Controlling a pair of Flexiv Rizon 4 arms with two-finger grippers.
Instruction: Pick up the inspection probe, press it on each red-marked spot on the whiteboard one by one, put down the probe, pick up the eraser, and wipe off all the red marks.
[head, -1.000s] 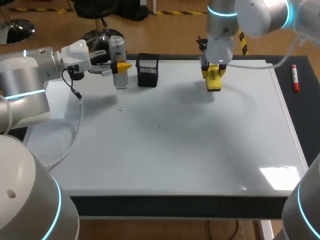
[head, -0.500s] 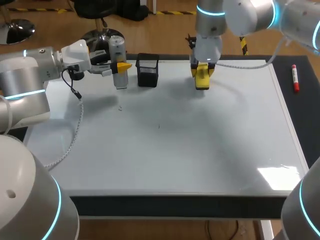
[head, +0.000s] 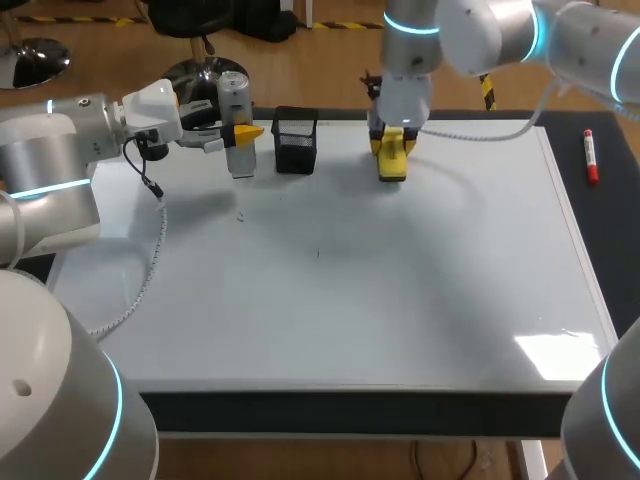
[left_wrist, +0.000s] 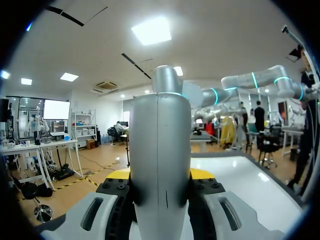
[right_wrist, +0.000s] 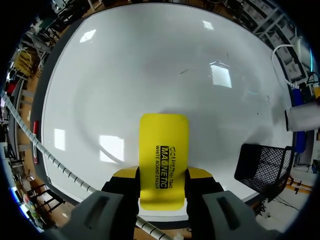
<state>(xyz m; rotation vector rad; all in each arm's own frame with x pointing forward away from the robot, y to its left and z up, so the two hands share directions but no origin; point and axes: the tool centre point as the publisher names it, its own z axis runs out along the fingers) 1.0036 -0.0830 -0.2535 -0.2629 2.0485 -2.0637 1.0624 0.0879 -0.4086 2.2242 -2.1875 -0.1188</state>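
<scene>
Between right fingers (right_wrist: 126, 173), eraser (right_wrist: 163, 155) clamped over whiteboard (right_wrist: 150, 65); left fingers (left_wrist: 118, 175) clamp probe (left_wrist: 160, 160).

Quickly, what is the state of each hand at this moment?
Left hand: closed on the inspection probe.
Right hand: closed on the yellow eraser.

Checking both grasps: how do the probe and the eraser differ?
The probe is a grey upright cylinder; the eraser is a flat yellow block. The probe is left of the black basket, the eraser right of it. Both are gripped: probe in the left tool, eraser in the right tool.
</scene>
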